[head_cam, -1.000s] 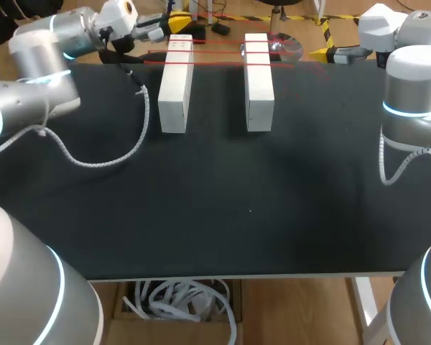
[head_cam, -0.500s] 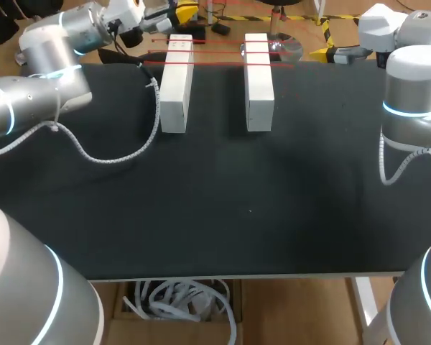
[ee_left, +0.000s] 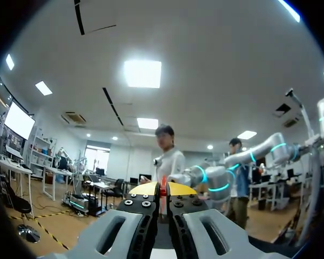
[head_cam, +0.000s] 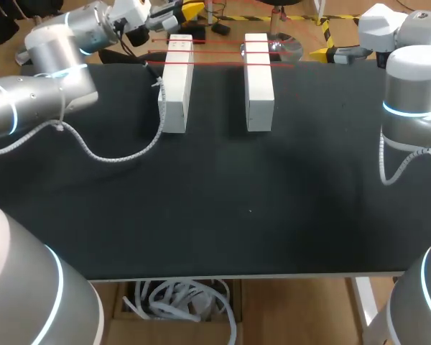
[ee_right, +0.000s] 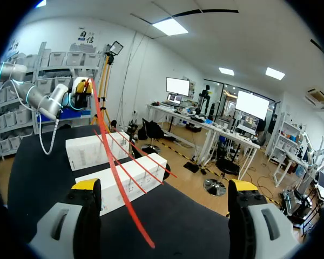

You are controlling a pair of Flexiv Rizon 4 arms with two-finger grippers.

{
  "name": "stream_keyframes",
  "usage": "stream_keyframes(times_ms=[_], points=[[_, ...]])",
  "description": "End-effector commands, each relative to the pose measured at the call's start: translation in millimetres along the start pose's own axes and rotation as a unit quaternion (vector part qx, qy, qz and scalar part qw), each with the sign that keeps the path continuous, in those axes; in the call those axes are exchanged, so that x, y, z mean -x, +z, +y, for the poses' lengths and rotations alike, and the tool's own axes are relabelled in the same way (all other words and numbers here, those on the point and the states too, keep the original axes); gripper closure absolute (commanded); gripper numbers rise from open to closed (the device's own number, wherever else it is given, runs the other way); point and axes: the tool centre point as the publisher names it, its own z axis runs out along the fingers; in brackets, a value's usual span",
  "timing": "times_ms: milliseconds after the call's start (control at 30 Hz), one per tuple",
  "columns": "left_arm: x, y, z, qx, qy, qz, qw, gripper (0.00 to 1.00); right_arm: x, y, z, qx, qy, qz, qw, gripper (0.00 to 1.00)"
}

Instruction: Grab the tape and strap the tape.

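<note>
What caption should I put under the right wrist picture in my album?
Open right gripper faces red tape stretched over two white blocks.

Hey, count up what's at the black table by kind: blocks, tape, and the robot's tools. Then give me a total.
White blocks: 2, left block and right block
Red tape: 4 strips, 3 strung across both blocks and 1 held by the left tool
Tools: 2, left tool and right tool
Total: 8
</note>
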Motion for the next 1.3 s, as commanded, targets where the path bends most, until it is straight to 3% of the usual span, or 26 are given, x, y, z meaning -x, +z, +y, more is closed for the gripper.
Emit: stream_keyframes(times_ms=[33, 633, 1300], points=[[-0.1, 1.1, 1.9, -0.008, 0.0, -0.006, 1.0, 1.0, 0.3, 0.1, 0.1, -0.001, 0.0, 0.0, 1.0, 0.0], [2.7, 5.0, 6.1, -0.026, 0.002, -0.008, 1.0, 1.0, 0.3, 0.1, 0.1, -0.001, 0.0, 0.0, 1.0, 0.0], [-0.8, 6.5, 8.6, -0.016, 0.013, -0.016, 1.0, 1.0, 0.3, 0.1, 0.1, -0.001, 0.0, 0.0, 1.0, 0.0]])
